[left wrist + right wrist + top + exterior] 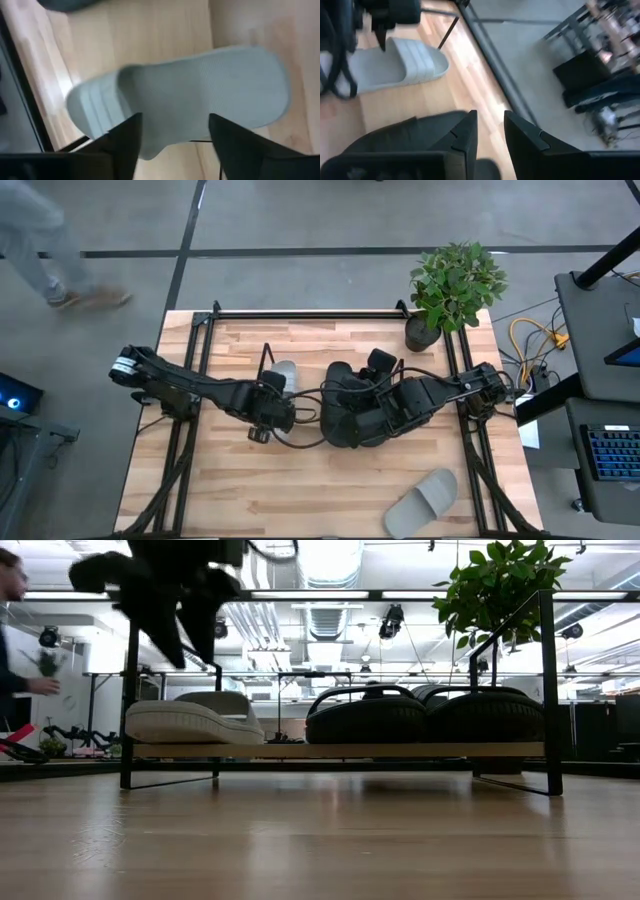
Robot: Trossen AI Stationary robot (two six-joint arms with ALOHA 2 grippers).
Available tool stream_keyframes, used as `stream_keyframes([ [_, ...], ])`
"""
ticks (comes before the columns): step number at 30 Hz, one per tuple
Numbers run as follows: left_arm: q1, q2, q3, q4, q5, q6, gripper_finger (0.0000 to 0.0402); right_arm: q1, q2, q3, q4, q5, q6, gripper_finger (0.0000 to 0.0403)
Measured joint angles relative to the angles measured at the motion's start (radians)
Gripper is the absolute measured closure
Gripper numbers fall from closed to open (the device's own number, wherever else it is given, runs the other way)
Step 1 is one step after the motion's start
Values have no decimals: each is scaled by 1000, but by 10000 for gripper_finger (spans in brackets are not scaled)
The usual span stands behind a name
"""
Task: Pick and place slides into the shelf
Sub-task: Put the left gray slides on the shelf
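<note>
One light grey slide (pixel 190 720) rests sole-down at the left end of the shelf (pixel 300 751), and two black slides (pixel 365 718) (pixel 485 715) sit beside it on the board. My left gripper (pixel 190 652) hangs open above the grey slide (pixel 200 90) with both fingers spaced along the slide's length, not touching it. My right gripper (pixel 490 120) is open by a narrow gap over a black slide (pixel 405 135) and holds nothing. The second grey slide (pixel 422 502) lies flat on the table near its near right corner.
A potted plant (pixel 450 290) stands at the table's far right corner. The black rail frame (pixel 300 313) runs along the far edge and both sides. A person (pixel 40 250) walks on the floor beyond the far left corner. Bare wood lies between the shelf and the near edge.
</note>
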Motion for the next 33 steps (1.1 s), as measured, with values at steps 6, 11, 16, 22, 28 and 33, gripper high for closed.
stream_keyframes([
  [6,-6,-132,-6,21,34,45,330,2,0,-18,-16,-30,49,328],
  [11,-18,-302,-20,124,87,46,390,9,-2,-71,-17,-20,50,335],
  [16,-61,-492,-58,287,126,44,387,37,-8,-159,31,14,58,335],
  [22,-133,-715,-212,621,127,53,387,49,-45,-340,289,3,5,344],
  [28,-158,-896,-469,1022,127,72,387,47,-82,-534,823,-253,-306,369],
  [33,-159,-993,-620,1075,129,71,387,21,-101,-611,1045,-334,-439,393],
])
